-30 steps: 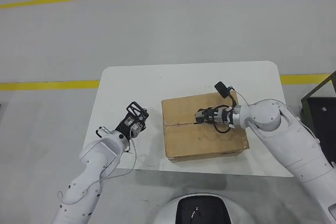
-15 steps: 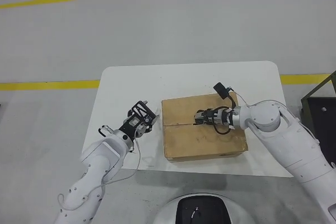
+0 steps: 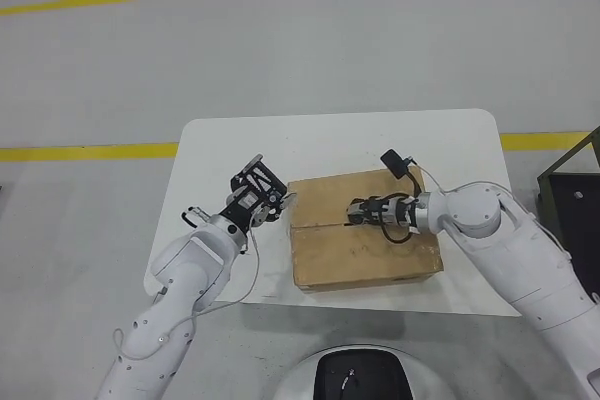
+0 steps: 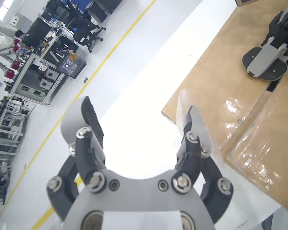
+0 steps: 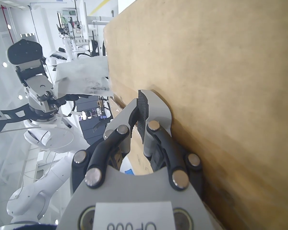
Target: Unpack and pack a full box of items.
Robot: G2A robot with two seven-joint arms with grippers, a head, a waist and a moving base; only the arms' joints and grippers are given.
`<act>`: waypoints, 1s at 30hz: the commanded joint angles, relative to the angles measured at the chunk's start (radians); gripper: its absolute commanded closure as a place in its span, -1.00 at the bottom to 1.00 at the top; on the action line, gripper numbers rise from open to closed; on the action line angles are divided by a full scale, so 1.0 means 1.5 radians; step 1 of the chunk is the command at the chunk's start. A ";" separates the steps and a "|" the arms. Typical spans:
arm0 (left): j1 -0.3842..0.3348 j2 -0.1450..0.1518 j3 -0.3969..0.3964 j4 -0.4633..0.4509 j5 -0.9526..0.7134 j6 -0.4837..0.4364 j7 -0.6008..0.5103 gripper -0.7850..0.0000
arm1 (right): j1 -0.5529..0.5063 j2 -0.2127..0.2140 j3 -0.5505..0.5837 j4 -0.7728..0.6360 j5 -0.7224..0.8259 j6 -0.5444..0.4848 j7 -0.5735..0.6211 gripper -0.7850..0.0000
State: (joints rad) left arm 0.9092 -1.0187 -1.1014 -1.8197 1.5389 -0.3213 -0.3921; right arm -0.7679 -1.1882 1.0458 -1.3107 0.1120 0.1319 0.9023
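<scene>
The box (image 3: 365, 240) sits shut in the middle of the desk (image 3: 430, 140). The right gripper (image 3: 352, 210) is pinched together at the seam (image 3: 315, 223) across its top, and the left gripper (image 4: 139, 107) hangs spread wide at the taped end. If that clear tape (image 4: 230, 104) holds, I'd expect any pull to drag or tip the whole box rather than open it

White segmented arms (image 3: 185, 275), black-linked hands (image 4: 139, 107) with silver screws (image 4: 180, 181)

Bright light, glaring table (image 4: 144, 96), warped wrist edges.
</scene>
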 commanded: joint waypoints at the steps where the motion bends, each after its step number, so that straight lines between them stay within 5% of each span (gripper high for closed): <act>1: -0.010 -0.003 0.005 0.004 0.000 0.001 0.001 -0.63 | -0.001 0.000 0.000 -0.002 0.001 0.000 -0.001 1.00; 7: -0.037 -0.013 0.022 0.016 0.001 0.004 0.004 -0.62 | -0.006 0.002 0.020 -0.011 0.016 -0.006 -0.022 0.98; 17: -0.068 -0.030 0.060 0.026 -0.004 -0.004 0.004 -0.58 | -0.043 0.021 0.111 -0.057 0.015 0.013 -0.064 0.57; 30: -0.102 -0.056 0.130 0.031 0.005 -0.030 0.015 -0.57 | -0.136 0.051 0.241 -0.124 0.018 0.031 -0.058 0.44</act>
State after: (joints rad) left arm 0.7610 -1.0995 -0.9166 -1.7785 1.5460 -0.3662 -0.3706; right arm -0.9650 -1.1145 1.3975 -1.4916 0.1397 0.1778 0.8148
